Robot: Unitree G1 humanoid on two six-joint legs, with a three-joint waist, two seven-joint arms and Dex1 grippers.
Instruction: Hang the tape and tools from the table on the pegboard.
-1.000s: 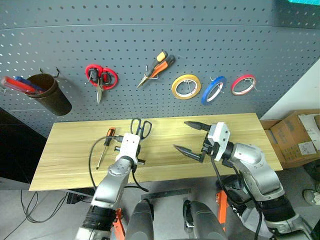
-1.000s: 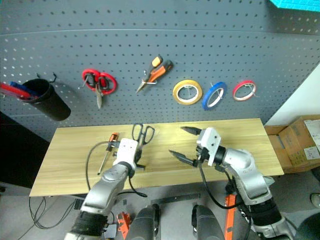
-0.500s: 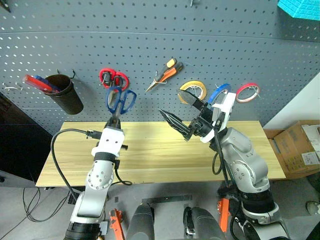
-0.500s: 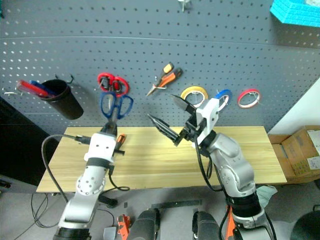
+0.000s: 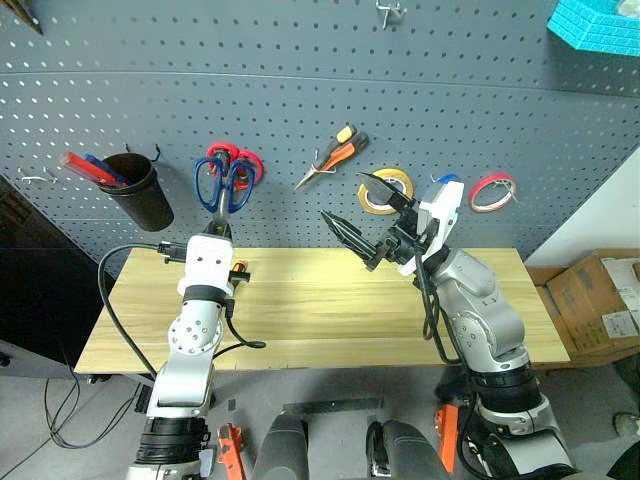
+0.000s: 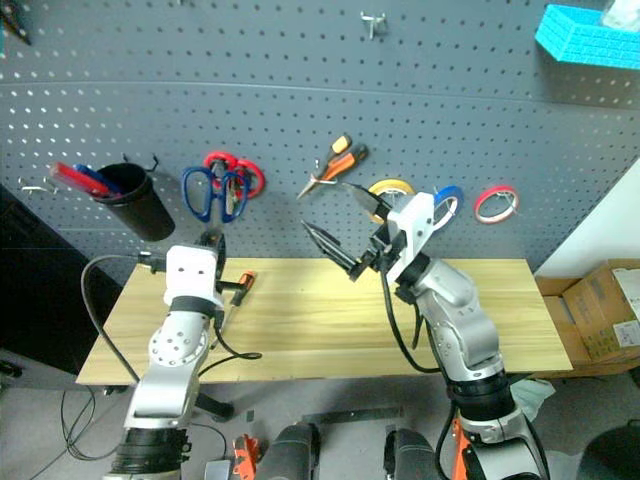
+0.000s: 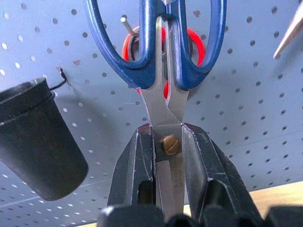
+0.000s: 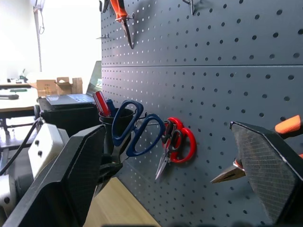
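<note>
Blue scissors being held up against the pegboard

The left claw (image 5: 218, 232) is gripping the blue scissors (image 5: 220, 186) by the blades, loops upward, right in front of the red scissors (image 5: 243, 162) hanging on the pegboard (image 5: 300, 60). The right claw (image 5: 362, 222) is hanging spread wide and empty above the worktop (image 5: 320, 310), near the yellow tape (image 5: 384, 192). The pliers (image 5: 332, 157) and blue tape (image 5: 447, 180) are hanging on the board; the screwdriver (image 5: 238, 268) is lying on the worktop.

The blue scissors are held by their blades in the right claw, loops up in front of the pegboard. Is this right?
Not quite: the left claw holds the blue scissors by their blades, as the left wrist view shows. The loops are up in front of the pegboard.
</note>
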